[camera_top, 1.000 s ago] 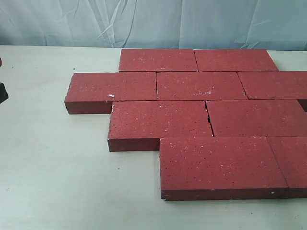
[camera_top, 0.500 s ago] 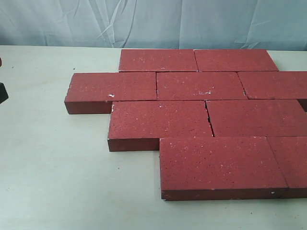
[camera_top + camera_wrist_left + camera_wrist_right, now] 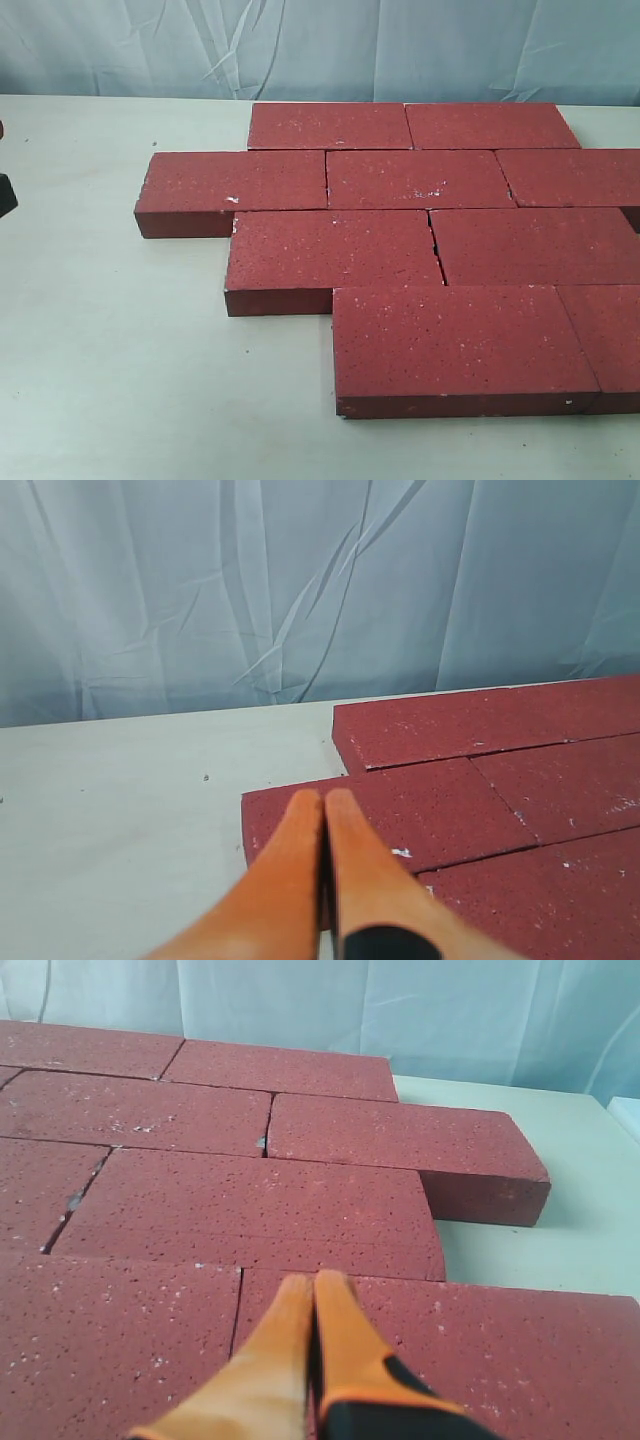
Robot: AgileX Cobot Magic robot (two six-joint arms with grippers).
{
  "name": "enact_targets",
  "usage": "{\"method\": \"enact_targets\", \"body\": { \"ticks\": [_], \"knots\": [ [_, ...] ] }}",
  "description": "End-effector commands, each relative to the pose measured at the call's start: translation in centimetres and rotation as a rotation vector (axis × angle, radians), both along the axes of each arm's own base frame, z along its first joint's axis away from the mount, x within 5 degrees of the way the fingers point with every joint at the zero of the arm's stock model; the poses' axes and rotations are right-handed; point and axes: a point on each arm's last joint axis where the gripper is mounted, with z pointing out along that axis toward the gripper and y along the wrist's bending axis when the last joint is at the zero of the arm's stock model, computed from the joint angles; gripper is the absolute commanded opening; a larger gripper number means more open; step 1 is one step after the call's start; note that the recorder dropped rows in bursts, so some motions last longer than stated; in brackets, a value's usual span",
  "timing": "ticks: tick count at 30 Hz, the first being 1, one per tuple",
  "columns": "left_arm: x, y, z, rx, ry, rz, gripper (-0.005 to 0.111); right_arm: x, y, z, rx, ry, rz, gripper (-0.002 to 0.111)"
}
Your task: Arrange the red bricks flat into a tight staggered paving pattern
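Several dark red bricks lie flat on the pale table in four staggered rows, edges touching with thin gaps. The nearest row holds a full brick and one cut by the right edge. In the left wrist view my left gripper is shut and empty, orange fingers pressed together, above the end of the second row's leftmost brick. In the right wrist view my right gripper is shut and empty over a brick near the pattern's right side. In the exterior view a dark piece of the left arm shows at the left edge.
A creased pale blue cloth hangs behind the table. Bare tabletop lies left of and in front of the bricks. In the right wrist view the table's edge runs beyond the end brick.
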Motion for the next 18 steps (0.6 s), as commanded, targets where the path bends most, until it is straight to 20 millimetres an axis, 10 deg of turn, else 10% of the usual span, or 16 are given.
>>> {"method": "enact_targets", "body": {
  "ticks": [1,18],
  "knots": [
    [-0.3,0.3,-0.2,0.042,0.009,0.001,0.0,0.0,0.0,0.0,-0.008,-0.014,-0.003,-0.001],
    [-7.1,4.9,-8.7,0.061,0.053,0.376,0.0,0.0,0.0,0.0,-0.008,-0.014,-0.003,-0.001]
  ]
}}
